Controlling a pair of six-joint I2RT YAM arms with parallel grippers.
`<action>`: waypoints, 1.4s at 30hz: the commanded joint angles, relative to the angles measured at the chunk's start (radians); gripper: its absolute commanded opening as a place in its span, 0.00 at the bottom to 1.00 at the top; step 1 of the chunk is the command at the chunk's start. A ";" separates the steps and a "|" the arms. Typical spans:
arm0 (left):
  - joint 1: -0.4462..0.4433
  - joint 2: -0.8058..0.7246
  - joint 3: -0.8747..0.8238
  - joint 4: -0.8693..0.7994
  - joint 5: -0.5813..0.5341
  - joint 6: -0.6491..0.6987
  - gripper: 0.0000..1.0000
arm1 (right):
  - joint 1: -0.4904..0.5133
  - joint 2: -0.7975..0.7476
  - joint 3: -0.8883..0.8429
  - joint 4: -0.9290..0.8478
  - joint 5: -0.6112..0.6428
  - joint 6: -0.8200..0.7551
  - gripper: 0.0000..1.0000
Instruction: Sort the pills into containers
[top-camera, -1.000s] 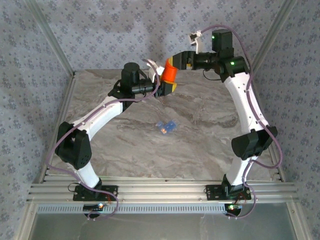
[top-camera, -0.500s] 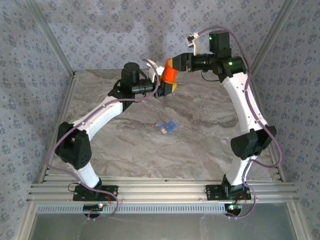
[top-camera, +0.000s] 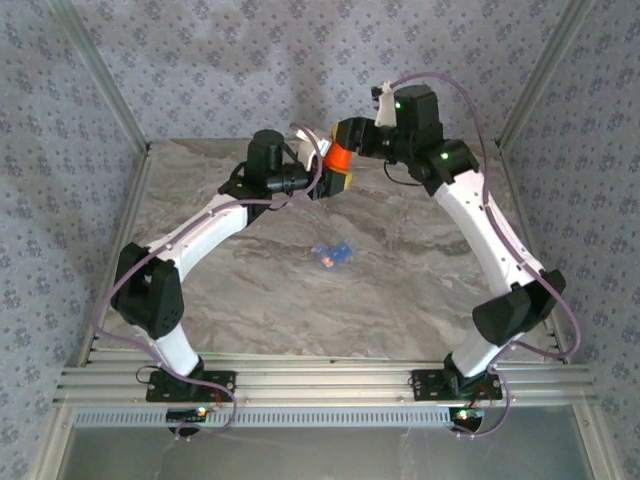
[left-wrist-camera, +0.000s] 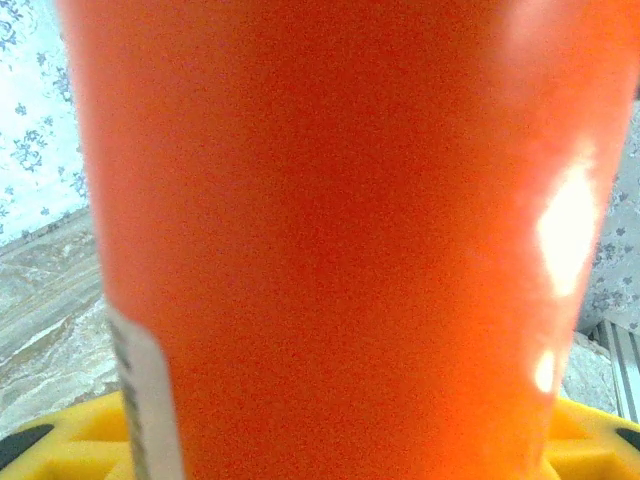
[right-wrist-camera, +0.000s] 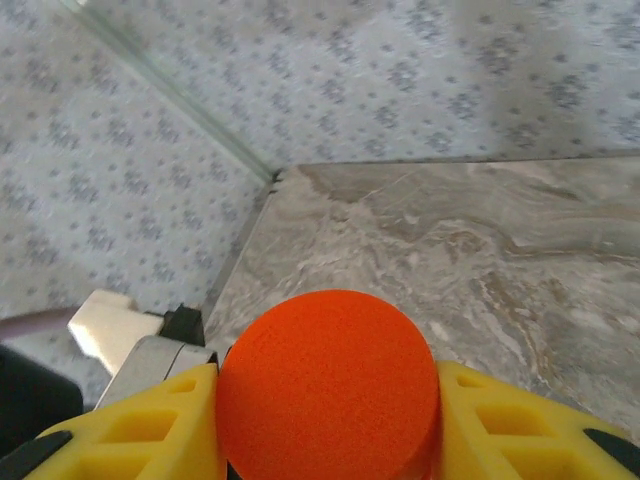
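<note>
Close-up orange bottle (left-wrist-camera: 330, 240) blurred, cropped; pill box (top-camera: 333, 251) contents too small.

The bottle (top-camera: 337, 158), at 12 o'clock above the table (top-camera: 400, 290), is bright orange. Its cap (right-wrist-camera: 328, 385) is matte orange, and the fingers (right-wrist-camera: 150, 430) at its 3 and 9 o'clock are yellow. The pill box (top-camera: 336, 250) is translucent blue, with an orange speck at its 7 o'clock. The table is grey veined marble. The walls (top-camera: 200, 60) are pale blue-grey with a flower print. The arms (top-camera: 205, 230) are white with black joints.
</note>
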 joint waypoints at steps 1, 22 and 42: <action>-0.004 -0.034 0.017 0.133 -0.049 0.012 0.00 | 0.052 -0.031 -0.065 0.001 0.109 0.133 0.48; 0.014 -0.013 0.063 0.115 0.122 -0.042 0.00 | -0.231 0.005 0.057 0.131 -0.585 -0.118 0.91; 0.019 0.046 0.146 0.078 0.259 -0.120 0.00 | -0.199 0.150 0.259 -0.044 -0.702 -0.227 0.77</action>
